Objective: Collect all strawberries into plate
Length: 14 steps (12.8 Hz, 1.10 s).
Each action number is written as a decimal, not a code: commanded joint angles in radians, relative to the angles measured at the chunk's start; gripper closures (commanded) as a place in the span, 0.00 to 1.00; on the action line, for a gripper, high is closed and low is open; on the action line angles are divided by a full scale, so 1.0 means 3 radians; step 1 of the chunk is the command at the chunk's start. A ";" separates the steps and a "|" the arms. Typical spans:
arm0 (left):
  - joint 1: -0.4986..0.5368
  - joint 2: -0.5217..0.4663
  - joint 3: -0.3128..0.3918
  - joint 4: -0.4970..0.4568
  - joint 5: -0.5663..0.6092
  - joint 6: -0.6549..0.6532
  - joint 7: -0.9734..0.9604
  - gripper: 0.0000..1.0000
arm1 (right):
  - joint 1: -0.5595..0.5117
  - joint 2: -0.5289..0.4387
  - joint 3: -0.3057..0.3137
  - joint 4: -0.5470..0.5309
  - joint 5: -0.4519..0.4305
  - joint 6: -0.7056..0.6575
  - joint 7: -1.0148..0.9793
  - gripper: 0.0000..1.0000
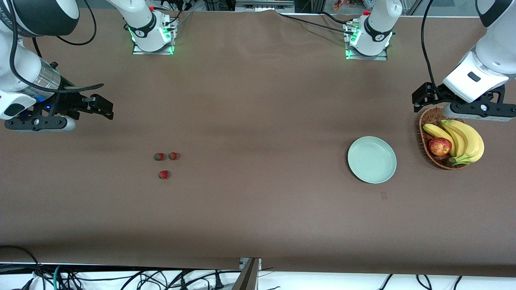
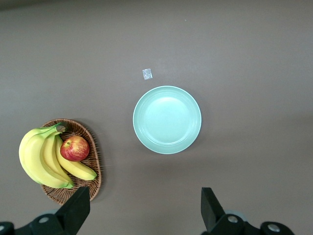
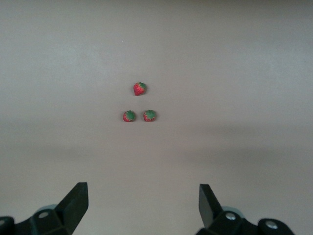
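the three strawberries [image 3: 139,105] lie clustered on the table, ahead of the released, empty jaws of the right gripper [image 3: 142,203], likely poised to pick; the plate [image 2: 167,119] sits empty ahead of the left gripper [image 2: 145,208], whose spread jaws wait, holding nothing.

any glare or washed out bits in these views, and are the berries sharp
Front view: even light; three tiny red strawberries small but distinct. Left wrist view: soft sheen on the round mint-green plate, no harsh glare. Right wrist view: paler, washed-out tabletop; the open right pincer at the edge looks soft.
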 commanded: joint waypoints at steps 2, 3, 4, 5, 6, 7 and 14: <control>-0.0012 0.0050 0.0007 0.0124 -0.0059 -0.0091 0.0030 0.00 | -0.0021 -0.0012 0.0010 0.0023 0.0033 0.0021 -0.0003 0.00; -0.0017 0.0055 0.0007 0.0124 -0.0059 -0.0091 0.0025 0.00 | -0.0021 -0.0012 0.0010 0.0023 0.0033 0.0042 0.0002 0.00; -0.0018 0.0055 0.0012 0.0124 -0.0054 -0.0086 0.0025 0.00 | -0.0021 -0.0012 0.0010 0.0023 0.0033 0.0052 0.0002 0.00; -0.0018 0.0055 0.0013 0.0124 -0.0059 -0.0086 0.0030 0.00 | -0.0021 -0.0012 0.0010 0.0023 0.0023 0.0062 0.0002 0.00; -0.0018 0.0055 0.0013 0.0124 -0.0059 -0.0091 0.0025 0.00 | -0.0021 -0.0012 0.0010 0.0023 0.0013 0.0062 -0.0003 0.00; -0.0018 0.0055 0.0013 0.0124 -0.0054 -0.0086 0.0025 0.00 | -0.0026 -0.0012 0.0010 0.0018 0.0013 0.0057 0.0002 0.00; -0.0023 0.0055 0.0007 0.0124 -0.0048 -0.0091 0.0025 0.00 | -0.0092 0.0186 0.0005 0.0023 0.0013 0.0103 -0.0003 0.00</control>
